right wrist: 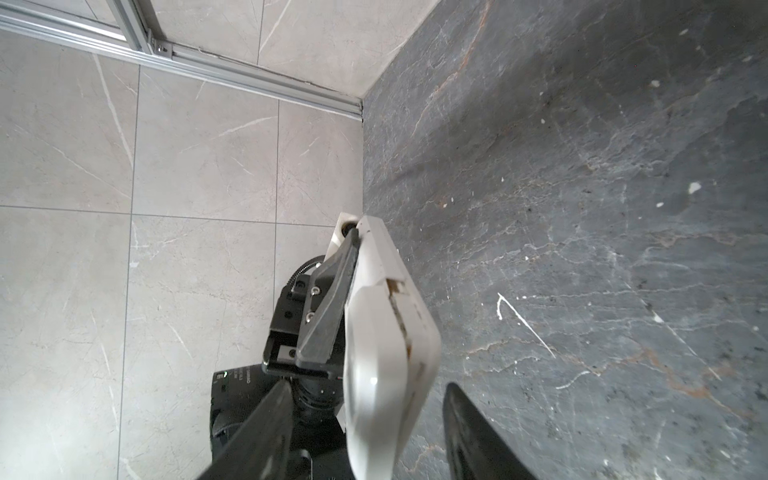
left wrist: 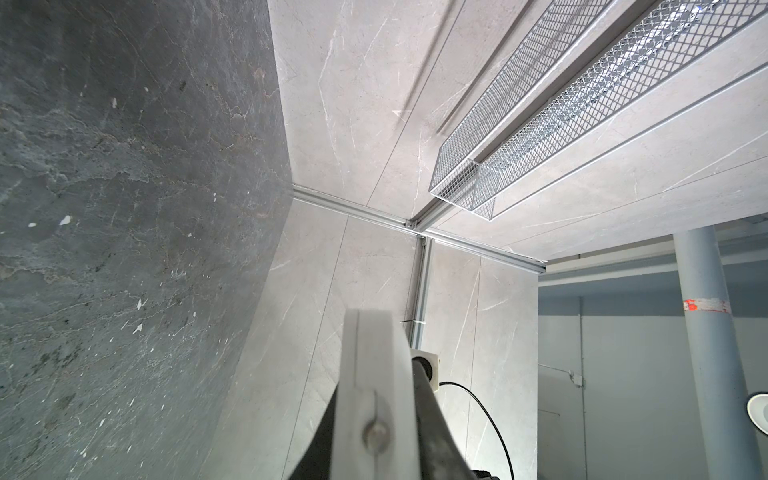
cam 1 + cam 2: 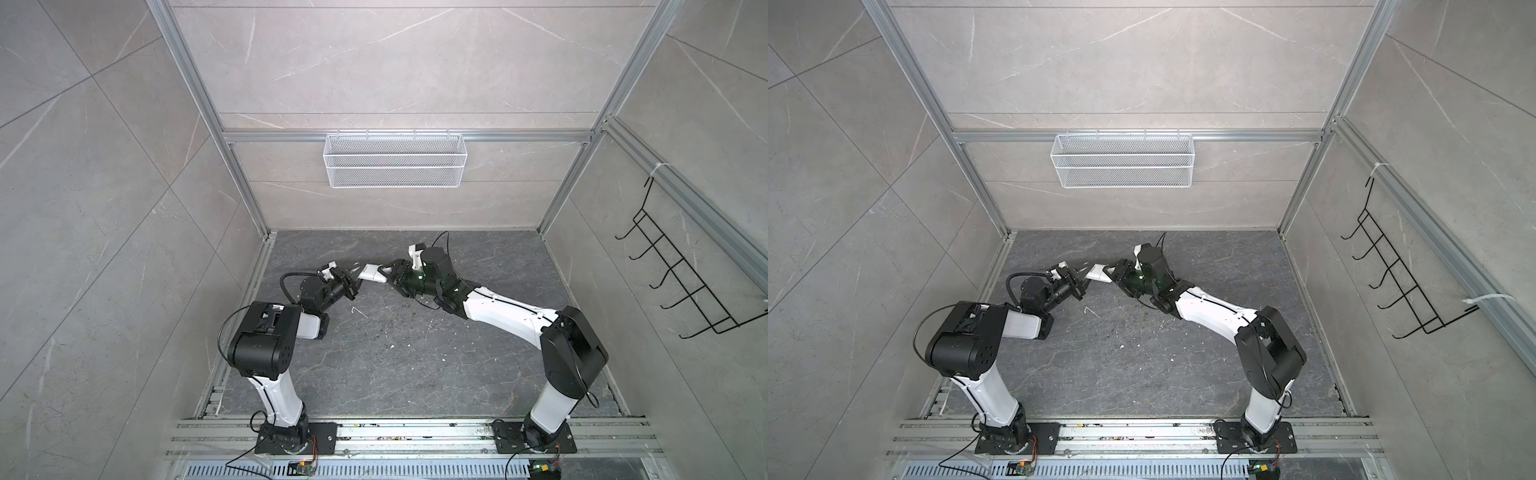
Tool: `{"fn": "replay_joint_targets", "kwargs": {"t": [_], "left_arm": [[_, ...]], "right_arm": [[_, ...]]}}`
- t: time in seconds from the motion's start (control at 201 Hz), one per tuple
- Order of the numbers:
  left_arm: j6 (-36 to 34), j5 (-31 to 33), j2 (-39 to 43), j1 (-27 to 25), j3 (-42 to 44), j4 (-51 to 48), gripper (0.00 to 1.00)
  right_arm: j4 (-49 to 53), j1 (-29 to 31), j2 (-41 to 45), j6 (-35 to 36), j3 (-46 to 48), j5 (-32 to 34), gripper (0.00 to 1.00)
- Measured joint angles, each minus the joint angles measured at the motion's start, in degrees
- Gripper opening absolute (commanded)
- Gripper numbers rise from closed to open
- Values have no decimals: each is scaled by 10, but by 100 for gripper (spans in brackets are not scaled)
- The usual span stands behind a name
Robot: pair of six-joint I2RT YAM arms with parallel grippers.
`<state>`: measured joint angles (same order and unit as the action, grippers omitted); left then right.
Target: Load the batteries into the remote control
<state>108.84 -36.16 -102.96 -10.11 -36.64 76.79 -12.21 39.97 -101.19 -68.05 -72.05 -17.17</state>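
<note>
One end of the remote control [image 1: 386, 332] is clamped between the left gripper [image 3: 356, 276] fingers. The opposite end is straddled by the right gripper [image 1: 368, 386] fingers [image 1: 469, 424], which are spread, with a clear gap on that side.

1. Remote control [image 3: 372, 273] over the counter [image 3: 395, 365], back-centre, btw left gripper [image 3: 357, 277] & right gripper [image 3: 390, 275].
2. Basket [image 3: 394, 162] on back wall, above them.
3. Hook rack [image 3: 681, 282] on right wall.
</note>
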Motion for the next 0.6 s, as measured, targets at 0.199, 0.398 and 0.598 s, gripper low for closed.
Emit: {"fn": "replay_joint_targets", "kwargs": {"t": [0.199,0.398,0.598], "left_arm": [[0,0,3,-2,6,0,0],[-4,1,6,-7,6,-4,0],[-4,5,6,-14,6,-4,0]], "right_arm": [[8,0,-10,-10,-6,9,40],[8,0,-16,-19,-8,15,33],[8,0,-16,-35,-9,20,28]]}}
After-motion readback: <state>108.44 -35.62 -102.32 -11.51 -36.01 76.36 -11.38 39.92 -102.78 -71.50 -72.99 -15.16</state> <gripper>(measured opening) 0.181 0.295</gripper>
